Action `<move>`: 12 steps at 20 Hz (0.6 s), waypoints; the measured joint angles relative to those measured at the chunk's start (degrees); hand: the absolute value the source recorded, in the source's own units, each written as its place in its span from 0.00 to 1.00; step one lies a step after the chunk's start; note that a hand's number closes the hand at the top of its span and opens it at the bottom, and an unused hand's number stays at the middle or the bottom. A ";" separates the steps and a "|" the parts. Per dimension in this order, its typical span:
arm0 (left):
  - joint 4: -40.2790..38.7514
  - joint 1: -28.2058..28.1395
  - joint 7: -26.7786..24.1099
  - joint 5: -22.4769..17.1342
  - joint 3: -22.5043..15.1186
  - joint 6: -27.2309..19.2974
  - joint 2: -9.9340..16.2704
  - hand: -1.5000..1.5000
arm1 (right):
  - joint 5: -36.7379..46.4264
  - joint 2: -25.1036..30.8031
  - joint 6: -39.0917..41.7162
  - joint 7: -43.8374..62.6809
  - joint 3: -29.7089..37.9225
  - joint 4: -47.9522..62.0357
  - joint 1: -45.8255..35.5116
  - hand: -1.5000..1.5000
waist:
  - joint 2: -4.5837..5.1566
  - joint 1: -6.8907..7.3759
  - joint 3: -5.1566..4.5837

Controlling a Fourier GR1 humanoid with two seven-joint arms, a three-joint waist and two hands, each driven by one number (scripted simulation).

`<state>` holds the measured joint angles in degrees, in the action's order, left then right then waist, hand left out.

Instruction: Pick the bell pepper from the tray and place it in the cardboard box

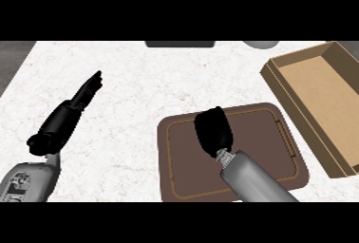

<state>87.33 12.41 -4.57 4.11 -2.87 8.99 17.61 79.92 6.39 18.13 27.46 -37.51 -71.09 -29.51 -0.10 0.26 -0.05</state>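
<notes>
Counter (140, 71): pale marbled stone with faint reddish veins, smooth and flat, filling most of the head view.
Tray (266, 133): dark brown, rectangular with rounded corners, a thin lighter line running just inside its rim and a slim handle slot along its right side; it lies at the counter's near edge, right of centre, turned slightly.
Cardboard box (308, 80): tan, open-topped, long and shallow with thin upright walls and a plain flat floor; it sits along the counter's right edge, just beside the tray's right side, angled.
Bell pepper: not visible anywhere; it cannot be told whether it lies under the right hand on the tray.
Right hand (214, 130): black, on a grey forearm coming from the near edge, held over the tray's upper left part with its back toward the view; the fingers point to the far edge, and whether they curl round anything cannot be told.
Left hand (88, 90): black, over bare counter toward the left edge, fingers straight and together, released, holding nothing.
Far edge: a dark flat object (179, 43) and a grey rounded object (261, 44), both cut off.
</notes>
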 measured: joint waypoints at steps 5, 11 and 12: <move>0.59 0.89 0.70 0.07 0.09 0.26 -0.28 0.50 | -6.65 -0.80 -7.94 -3.73 11.05 4.92 -3.22 1.00 | 0.45 0.61 0.07; 1.11 2.05 1.58 -0.19 0.03 1.08 -0.28 0.50 | -15.43 1.07 -14.84 -9.91 26.23 14.98 -13.47 1.00 | 0.89 1.64 0.14; 0.71 2.28 1.53 -0.16 0.22 1.06 -0.37 0.50 | -15.53 1.25 -15.87 -10.65 27.24 16.62 -15.57 1.00 | 0.84 1.55 0.13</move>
<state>88.04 14.69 -3.03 3.95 -2.65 10.05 17.24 64.39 7.64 2.26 16.81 -10.26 -54.46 -45.08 0.74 1.80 0.08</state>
